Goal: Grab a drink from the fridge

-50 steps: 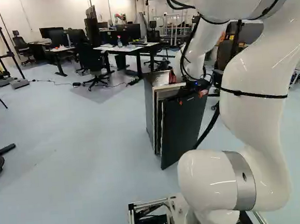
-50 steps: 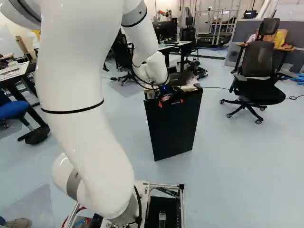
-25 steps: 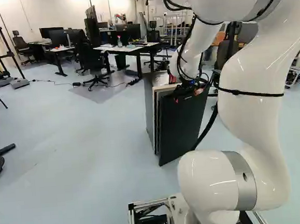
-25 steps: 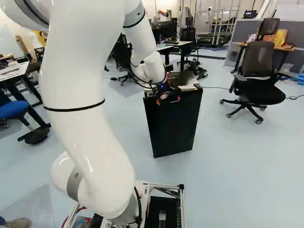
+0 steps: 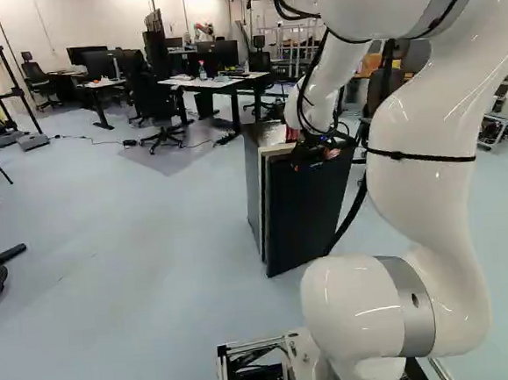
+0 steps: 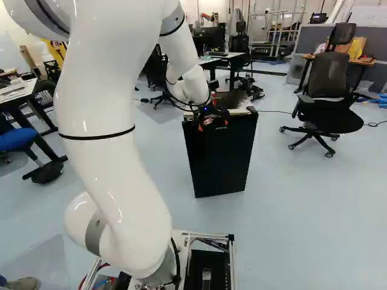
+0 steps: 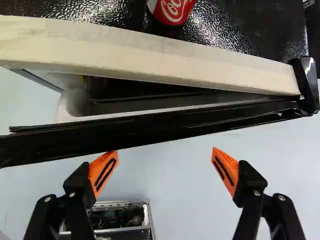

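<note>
Careful now: the door (image 7: 150,129) hangs ajar, and a fingertip pushing its outer face could swing it shut! The gripper (image 7: 164,151) stands wide open, gripping nothing, one tip at or just beside the door; the red can (image 7: 171,10) sits atop the fridge (image 5: 254,186), near its front edge.

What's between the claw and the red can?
From the claw outward, the wrist view shows the black door edge-on, a wedge-shaped gap, the fridge's pale front rim, then a strip of its dark top before the can.
</note>
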Motion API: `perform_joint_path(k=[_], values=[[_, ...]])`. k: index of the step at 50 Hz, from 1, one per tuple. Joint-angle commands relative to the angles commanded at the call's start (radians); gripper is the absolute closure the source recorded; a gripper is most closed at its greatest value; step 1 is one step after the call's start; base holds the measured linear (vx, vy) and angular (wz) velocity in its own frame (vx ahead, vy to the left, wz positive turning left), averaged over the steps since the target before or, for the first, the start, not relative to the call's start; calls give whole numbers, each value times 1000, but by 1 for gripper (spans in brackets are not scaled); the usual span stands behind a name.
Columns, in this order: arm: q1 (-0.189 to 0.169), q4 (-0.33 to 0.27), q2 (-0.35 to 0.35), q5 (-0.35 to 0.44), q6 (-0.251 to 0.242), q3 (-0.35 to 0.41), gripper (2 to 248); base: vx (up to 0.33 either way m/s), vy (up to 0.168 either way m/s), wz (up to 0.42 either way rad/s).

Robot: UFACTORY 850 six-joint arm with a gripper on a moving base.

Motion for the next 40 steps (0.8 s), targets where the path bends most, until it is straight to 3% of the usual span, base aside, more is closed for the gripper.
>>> perform_joint_path(k=[40], values=[[3, 0, -17, 51, 0, -21, 3, 0, 0, 0]])
